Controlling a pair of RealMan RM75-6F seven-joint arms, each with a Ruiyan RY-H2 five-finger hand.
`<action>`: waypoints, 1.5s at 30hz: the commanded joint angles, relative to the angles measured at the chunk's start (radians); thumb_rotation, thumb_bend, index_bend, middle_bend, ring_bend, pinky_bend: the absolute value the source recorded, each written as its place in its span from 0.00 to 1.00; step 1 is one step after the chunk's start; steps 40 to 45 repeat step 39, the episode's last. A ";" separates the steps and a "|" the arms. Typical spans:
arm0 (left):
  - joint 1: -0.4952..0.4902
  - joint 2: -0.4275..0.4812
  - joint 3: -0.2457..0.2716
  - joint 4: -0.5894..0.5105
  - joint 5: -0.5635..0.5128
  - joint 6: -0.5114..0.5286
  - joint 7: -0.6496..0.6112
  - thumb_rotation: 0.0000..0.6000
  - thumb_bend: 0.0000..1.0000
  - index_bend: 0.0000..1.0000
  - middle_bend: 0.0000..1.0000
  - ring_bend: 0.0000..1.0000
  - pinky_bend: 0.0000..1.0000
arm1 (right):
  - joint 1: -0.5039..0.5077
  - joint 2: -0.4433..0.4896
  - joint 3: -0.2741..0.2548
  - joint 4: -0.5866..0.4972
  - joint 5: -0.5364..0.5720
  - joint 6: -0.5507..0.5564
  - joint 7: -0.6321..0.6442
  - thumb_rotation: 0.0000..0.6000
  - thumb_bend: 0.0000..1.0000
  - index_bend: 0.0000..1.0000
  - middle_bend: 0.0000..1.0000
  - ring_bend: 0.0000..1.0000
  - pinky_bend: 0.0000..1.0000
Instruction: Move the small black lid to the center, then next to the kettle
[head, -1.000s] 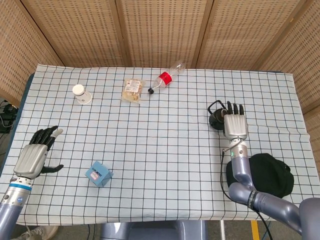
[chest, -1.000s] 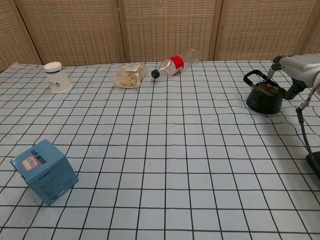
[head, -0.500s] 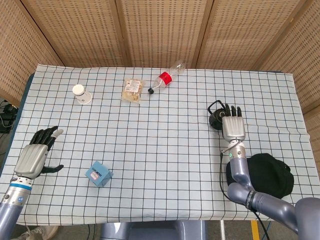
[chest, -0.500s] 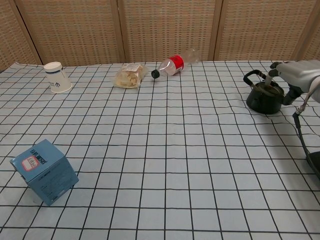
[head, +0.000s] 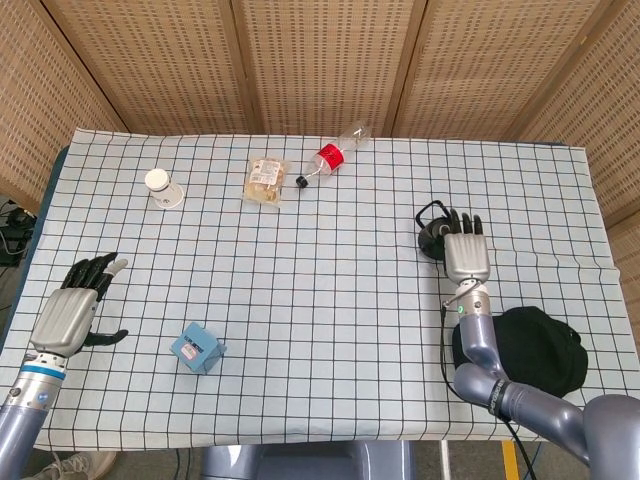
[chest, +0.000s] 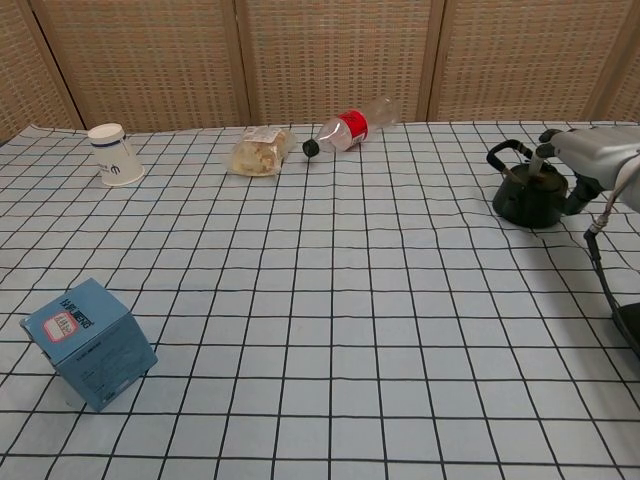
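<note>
Black kettle (chest: 528, 196) sits around 3 o'clock on the tabletop (head: 330, 300), right hand (head: 466, 256) draped over its top; can't tell if it's grasping. Left hand (head: 72, 312) hangs released at 8 o'clock.

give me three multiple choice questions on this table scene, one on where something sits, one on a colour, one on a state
1. Where does the blue box sit?
A. near the table's front left, by the left robot hand
B. beside the kettle
C. at the back, against the bottle

2. What colour is the label on the plastic bottle?
A. green
B. red
C. yellow

3. How does the plastic bottle lie?
A. upright
B. on its side
C. held in a robot hand

Answers:
1. A: the blue box lies near the front left, close to the left robot hand, far from the kettle.
2. B: the plastic bottle carries a red label band.
3. B: it lies flat on the checked cloth, with the right robot hand over at the kettle and the left one holding nothing.
</note>
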 joint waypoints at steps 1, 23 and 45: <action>0.000 0.000 0.000 0.001 -0.001 -0.001 -0.002 1.00 0.09 0.08 0.00 0.00 0.00 | -0.008 0.017 0.000 -0.033 -0.028 0.033 0.007 1.00 0.66 0.30 0.00 0.00 0.00; 0.039 -0.048 0.021 0.077 0.057 0.081 0.005 1.00 0.08 0.00 0.00 0.00 0.00 | -0.324 0.283 -0.229 -0.335 -0.508 0.401 0.360 1.00 0.23 0.04 0.00 0.00 0.00; 0.122 -0.115 0.071 0.261 0.143 0.179 -0.034 1.00 0.05 0.00 0.00 0.00 0.00 | -0.499 0.318 -0.320 -0.273 -0.690 0.533 0.476 1.00 0.18 0.00 0.00 0.00 0.00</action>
